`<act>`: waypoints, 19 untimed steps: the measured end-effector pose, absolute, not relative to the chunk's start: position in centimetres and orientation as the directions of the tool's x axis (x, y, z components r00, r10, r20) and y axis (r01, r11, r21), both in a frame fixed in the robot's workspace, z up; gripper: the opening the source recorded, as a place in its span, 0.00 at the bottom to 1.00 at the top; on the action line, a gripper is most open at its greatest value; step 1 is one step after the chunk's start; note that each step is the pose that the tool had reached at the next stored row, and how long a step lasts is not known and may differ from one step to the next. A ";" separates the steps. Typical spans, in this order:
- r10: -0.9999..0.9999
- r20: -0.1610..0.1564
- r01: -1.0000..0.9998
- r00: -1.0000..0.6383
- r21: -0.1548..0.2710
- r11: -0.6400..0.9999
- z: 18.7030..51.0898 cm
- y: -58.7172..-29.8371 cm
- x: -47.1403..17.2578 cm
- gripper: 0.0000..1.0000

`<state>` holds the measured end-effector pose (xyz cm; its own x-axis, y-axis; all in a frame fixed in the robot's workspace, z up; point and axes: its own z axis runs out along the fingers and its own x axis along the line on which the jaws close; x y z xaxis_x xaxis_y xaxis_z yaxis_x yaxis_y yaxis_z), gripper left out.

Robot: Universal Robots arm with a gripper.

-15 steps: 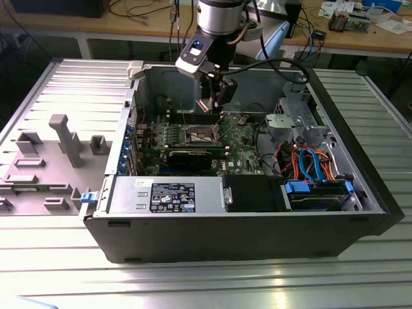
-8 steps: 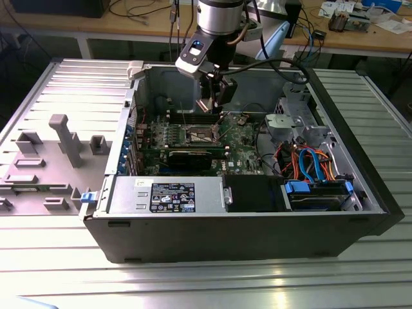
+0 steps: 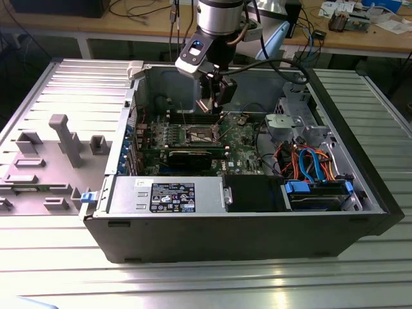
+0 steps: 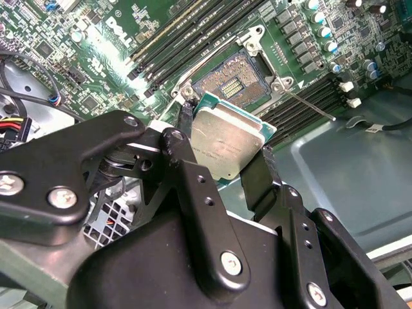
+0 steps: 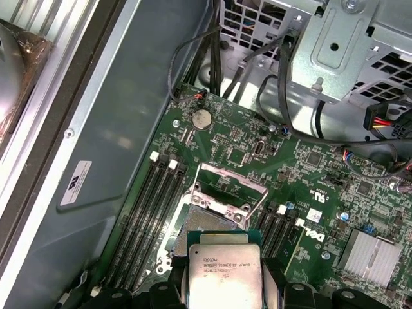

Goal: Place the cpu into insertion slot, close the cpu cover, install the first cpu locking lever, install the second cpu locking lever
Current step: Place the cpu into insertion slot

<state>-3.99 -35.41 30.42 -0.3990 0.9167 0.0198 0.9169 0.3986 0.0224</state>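
Gripper (image 4: 225,147) clamped on the cpu (image 4: 222,129), its two black fingers pressing opposite edges: we see the chip held silver top up, slightly tilted, just above the bare insertion slot (image 4: 235,77) and not yet seated in it. Beyond the slot, in the first wrist view, the cpu cover (image 5: 219,203) stands raised on its hinge. Memory slots (image 5: 151,206) run beside the socket, and a coin battery (image 5: 202,118) sits farther out on the green motherboard (image 3: 244,138). In the exterior view we find the arm reaching into the open computer case (image 3: 116,212); the power supply (image 3: 167,193) lies at six o'clock from the gripper and the drive cage (image 3: 293,122) at three o'clock.
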 end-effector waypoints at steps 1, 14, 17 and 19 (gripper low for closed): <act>0.917 0.020 0.917 -0.399 0.022 0.398 30.4 -35.4 -4.0 0.55; 0.919 0.020 0.919 -0.394 0.022 0.393 30.4 -35.4 -4.0 0.55; 0.920 0.020 0.920 -0.392 0.022 0.392 30.4 -35.4 -4.0 0.55; 0.920 0.020 0.920 -0.391 0.022 0.390 30.4 -35.4 -4.0 0.55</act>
<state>-3.99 -35.40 30.36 -0.3909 0.9202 0.0198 0.9203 0.3905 0.0224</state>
